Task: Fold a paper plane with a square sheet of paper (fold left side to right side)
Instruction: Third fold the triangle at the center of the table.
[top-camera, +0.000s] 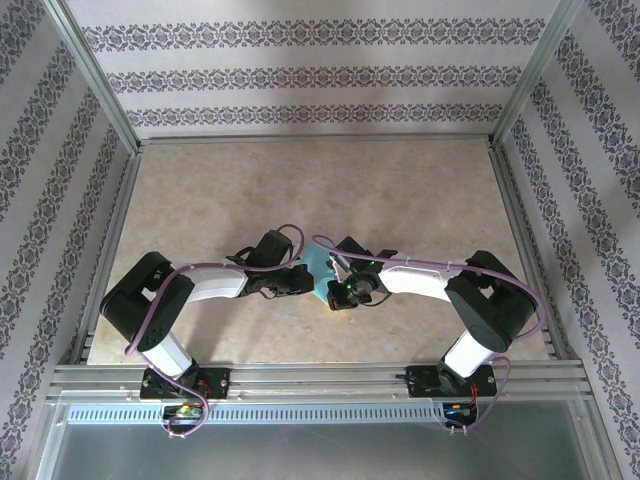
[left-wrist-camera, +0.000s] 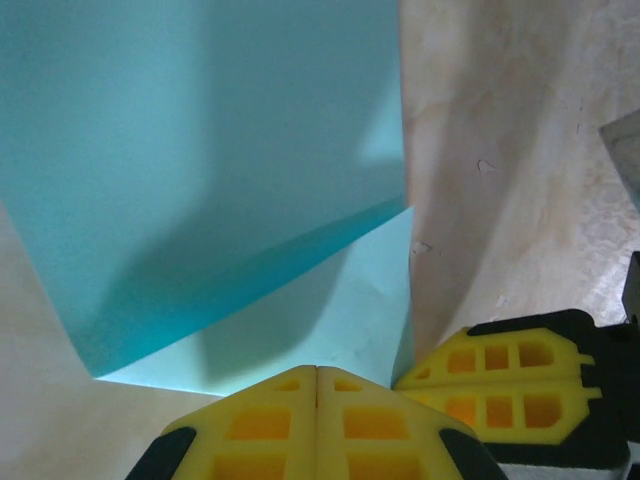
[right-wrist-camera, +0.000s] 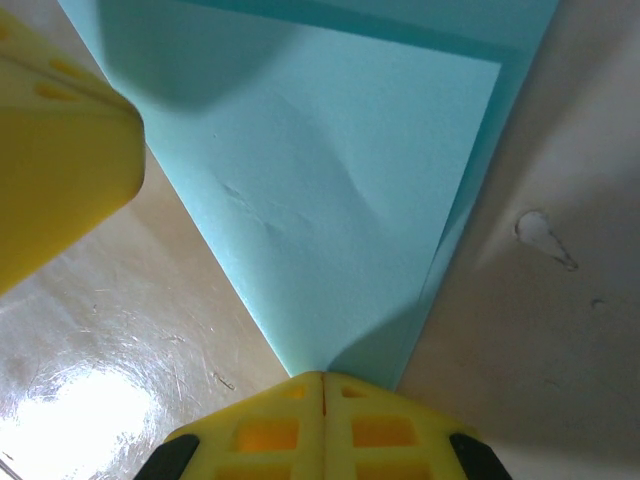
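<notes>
The left tool (left-wrist-camera: 317, 420) and right tool (right-wrist-camera: 322, 425), each pressed together, sit at the paper plane (right-wrist-camera: 330, 200); I would slide slowly along the crease, edges aligned.

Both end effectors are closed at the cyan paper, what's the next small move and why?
Probably press the left end effector along the crease: a flap of the cyan paper looks raised, while the right end effector sits at its pointed corner.
</notes>
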